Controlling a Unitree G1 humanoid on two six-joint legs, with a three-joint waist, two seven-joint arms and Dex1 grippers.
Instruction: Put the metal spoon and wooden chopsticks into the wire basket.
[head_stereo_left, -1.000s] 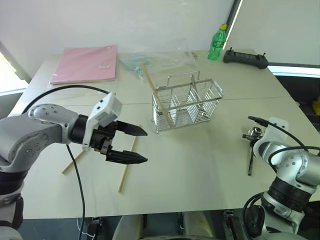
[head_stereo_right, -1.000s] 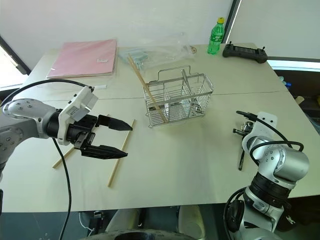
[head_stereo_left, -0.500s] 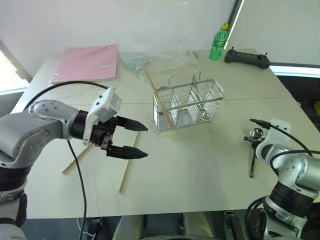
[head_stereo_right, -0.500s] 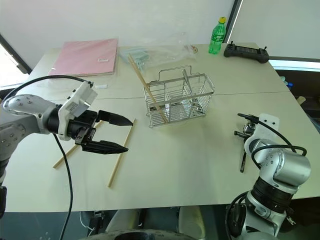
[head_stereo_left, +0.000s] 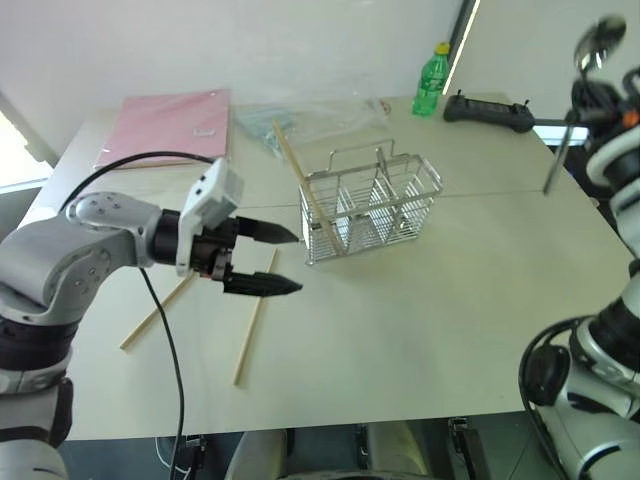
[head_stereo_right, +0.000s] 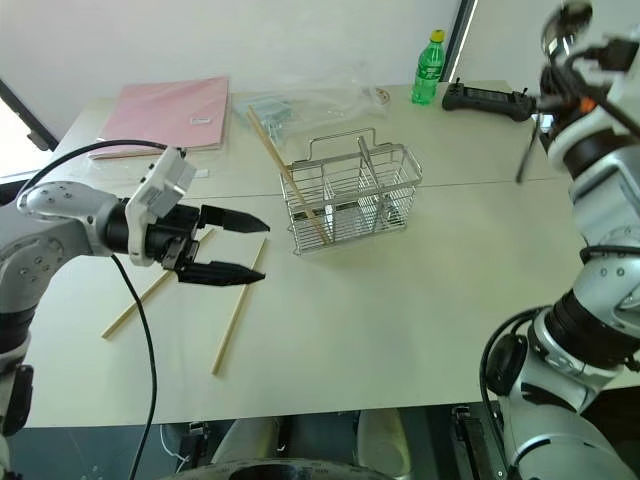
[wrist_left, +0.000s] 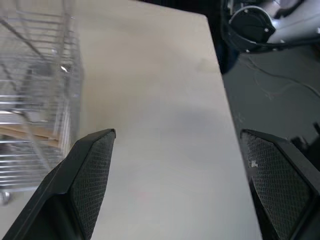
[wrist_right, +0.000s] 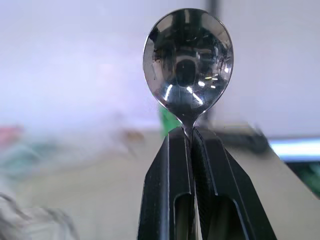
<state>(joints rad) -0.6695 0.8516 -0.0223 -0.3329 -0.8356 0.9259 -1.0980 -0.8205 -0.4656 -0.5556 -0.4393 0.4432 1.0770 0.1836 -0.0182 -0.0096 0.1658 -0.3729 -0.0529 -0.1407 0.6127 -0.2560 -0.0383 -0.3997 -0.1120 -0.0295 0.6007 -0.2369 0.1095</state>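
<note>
The wire basket stands mid-table, and one of the wooden chopsticks leans in its left end. Two more chopsticks lie on the table to the left, one of them further out. My left gripper hovers open just left of the basket, above these sticks, with nothing between its fingers. The right gripper is raised high at the far right, shut on the neck of the metal spoon. The spoon's bowl is up and its dark handle hangs down.
A pink folder and a clear plastic bag lie at the back of the table. A green bottle and a black controller stand at the back right. The table's right edge runs below the raised arm.
My right arm has swung up from the table with the spoon, which now points bowl-up high at the right. The left gripper has edged a little toward the basket, still open.
</note>
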